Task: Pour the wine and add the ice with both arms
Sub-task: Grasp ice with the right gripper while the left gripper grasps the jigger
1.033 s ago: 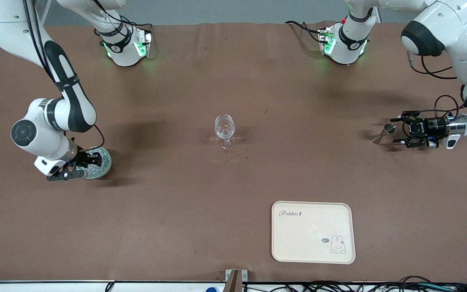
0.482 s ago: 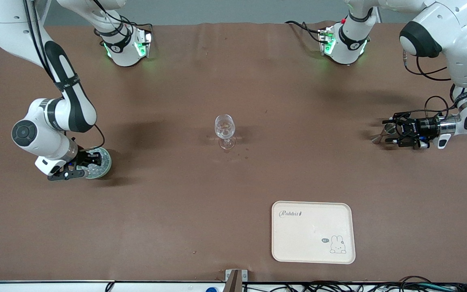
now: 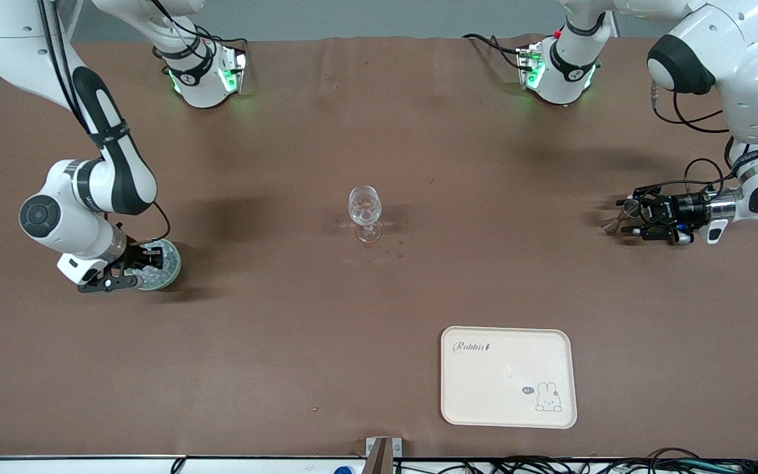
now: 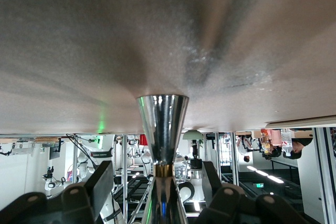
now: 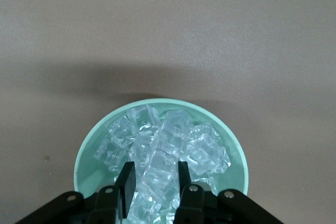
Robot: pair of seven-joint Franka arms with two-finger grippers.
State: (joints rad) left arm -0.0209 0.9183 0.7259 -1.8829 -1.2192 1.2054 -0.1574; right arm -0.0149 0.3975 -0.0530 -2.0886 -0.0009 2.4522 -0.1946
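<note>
The right arm bends steeply down, its right pincer (image 5: 153, 178) dipped into the pale green bowl (image 5: 89, 148), fingers straddling an ice (image 5: 160, 169) chunk, grip uncertain. The left arm reaches out level; the left pincer (image 3: 630, 218) flanks a steel jigger (image 4: 163, 129), unclenched, long axis running straight up from the table.

The counter (image 3: 287, 329) wears a matt brown cloth-like cover. The ice (image 5: 163, 156) looks glassy and wet-bright in a smooth pale green bowl (image 5: 84, 150). The jigger (image 4: 163, 124) is mirror-polished metal. The wine glass (image 3: 364, 205) is clear and glossy; the tray (image 3: 508, 376) is matt cream plastic.
</note>
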